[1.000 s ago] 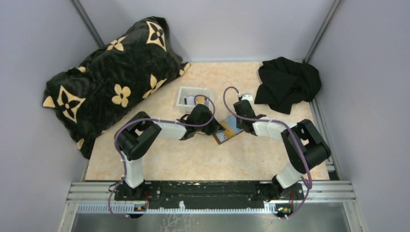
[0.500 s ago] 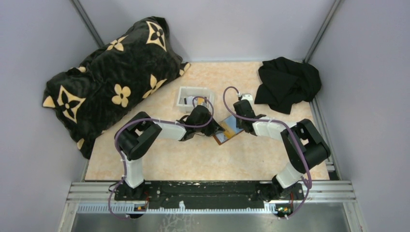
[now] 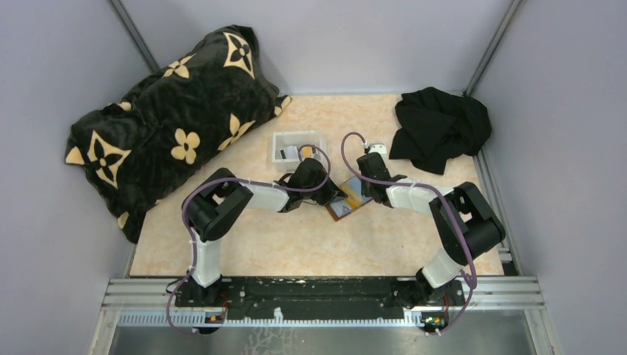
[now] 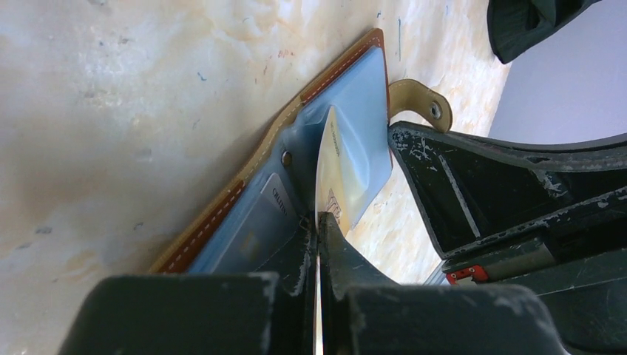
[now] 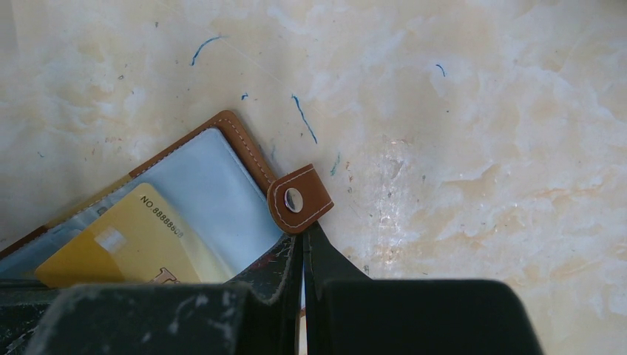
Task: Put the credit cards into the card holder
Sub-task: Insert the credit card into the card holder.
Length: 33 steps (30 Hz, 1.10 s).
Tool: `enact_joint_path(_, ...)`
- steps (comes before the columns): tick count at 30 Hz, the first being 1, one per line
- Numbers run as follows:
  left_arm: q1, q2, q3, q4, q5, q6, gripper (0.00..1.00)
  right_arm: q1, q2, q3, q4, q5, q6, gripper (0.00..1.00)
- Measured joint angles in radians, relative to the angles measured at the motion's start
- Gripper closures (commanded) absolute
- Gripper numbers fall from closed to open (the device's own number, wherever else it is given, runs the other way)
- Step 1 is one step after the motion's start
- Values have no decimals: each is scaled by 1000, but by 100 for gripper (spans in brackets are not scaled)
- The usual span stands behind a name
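Observation:
The card holder (image 3: pixel 347 201), a brown leather wallet, lies open on the table between both arms. Its pale blue pockets (image 4: pixel 355 133) show in the left wrist view. My left gripper (image 4: pixel 318 219) is shut on a gold credit card (image 4: pixel 330 166), held edge-on with its far end down in the wallet's fold. The same gold card (image 5: pixel 126 244) lies over the blue pocket in the right wrist view. A grey card (image 4: pixel 255 225) sits in a pocket. My right gripper (image 5: pixel 302 234) is shut, its tips at the wallet's edge just below the snap tab (image 5: pixel 298 198).
A white tray (image 3: pixel 279 141) holding more cards stands just behind the left gripper (image 3: pixel 331 195). A big black cushion with gold flowers (image 3: pixel 170 126) fills the far left. A black cloth (image 3: pixel 440 126) lies at the far right. The right gripper (image 3: pixel 368 191) is close by.
The left arm has shifted slightly to the right, toward the wallet, with the gold card in its grip. The right arm has not moved.

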Motion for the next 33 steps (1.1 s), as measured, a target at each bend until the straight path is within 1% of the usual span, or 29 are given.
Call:
enact_joint_path(5, 3, 23, 31, -6, 7, 1, 100, -3, 2, 0, 4, 2, -1, 100)
enact_joint_path(9, 3, 29, 40, -11, 7, 1, 88, -6, 4, 0, 8, 1, 0, 100)
enact_joint_path(12, 3, 29, 38, -14, 5, 2, 84, -6, 5, 0, 8, 1, 0, 100)
enact_joint_path(14, 3, 29, 37, -19, 2, 4, 84, -6, 5, 1, 8, 1, 0, 100)
enact_joint_path(15, 3, 29, 37, -21, 1, 5, 84, -6, 5, 1, 8, 1, 0, 100)
enact_joint_path(16, 3, 29, 37, -22, 1, 5, 86, -6, 5, 1, 8, 1, 0, 100)
enact_joint_path(18, 3, 28, 37, -23, 0, 6, 99, -6, 5, 1, 8, 1, 0, 100)
enact_joint_path(19, 3, 27, 36, -23, 0, 8, 100, -6, 6, 2, 8, 1, 0, 100)
enact_joint_path(33, -8, -8, -1, -26, -13, 10, 100, -6, 14, 15, -2, 0, 0, 100)
